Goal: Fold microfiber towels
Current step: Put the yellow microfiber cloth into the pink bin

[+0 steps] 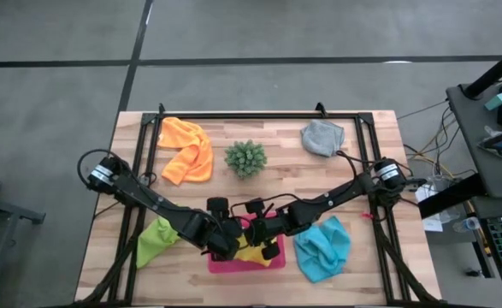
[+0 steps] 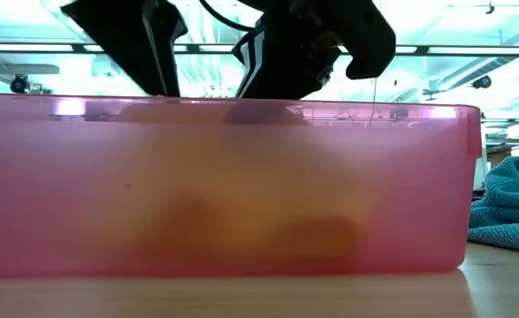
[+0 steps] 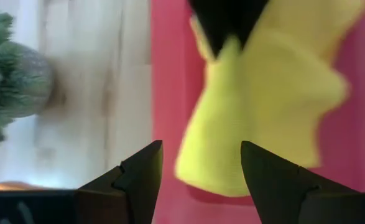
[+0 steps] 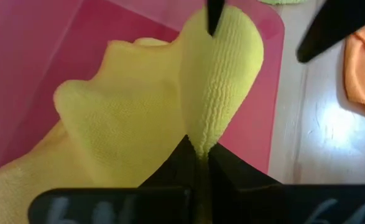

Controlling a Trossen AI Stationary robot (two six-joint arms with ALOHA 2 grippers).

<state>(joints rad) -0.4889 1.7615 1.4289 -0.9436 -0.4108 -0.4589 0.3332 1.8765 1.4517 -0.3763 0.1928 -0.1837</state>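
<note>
Right gripper pinches the yellow towel over the pink tray; left gripper (fingers spread, empty) sits just beside its free edge.

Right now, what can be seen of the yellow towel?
The yellow towel is a soft, fuzzy microfiber cloth, crumpled and partly folded, lying in the pink tray at the table's front edge. The right gripper is shut on a raised fold of it. The left gripper stands open above it, holding nothing.

No readable text, labels, brands or numbers on anything in view.
</note>
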